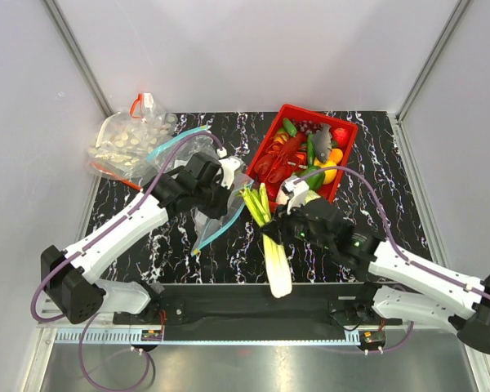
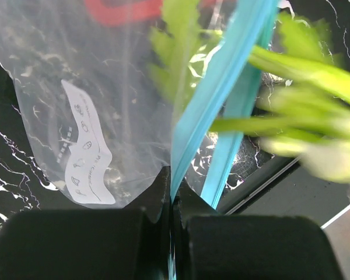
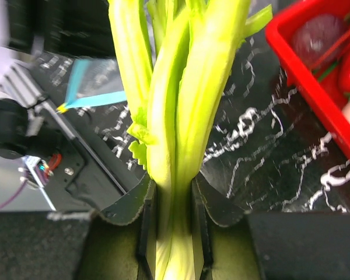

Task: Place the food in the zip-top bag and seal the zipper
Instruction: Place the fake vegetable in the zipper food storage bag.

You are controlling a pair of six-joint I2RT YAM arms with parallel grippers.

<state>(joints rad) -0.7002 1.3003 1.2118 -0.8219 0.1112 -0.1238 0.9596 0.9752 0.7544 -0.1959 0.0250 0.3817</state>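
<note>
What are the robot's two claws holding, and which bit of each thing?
The left claw pinches the zip-top bag by its teal-blue zipper strip. The right claw grips the leek around its stalk, just below the green leaves.

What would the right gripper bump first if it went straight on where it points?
Probably the black table, just past the leek the right gripper holds; the blue zipper sits aside. Depth unclear.

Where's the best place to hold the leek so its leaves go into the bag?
Grip the leek across its solid stalk, below where the leaves split, coming from the right, away from the zip-top bag. The right end effector holds it so, leaving the leafy tips free at the bag's mouth.
</note>
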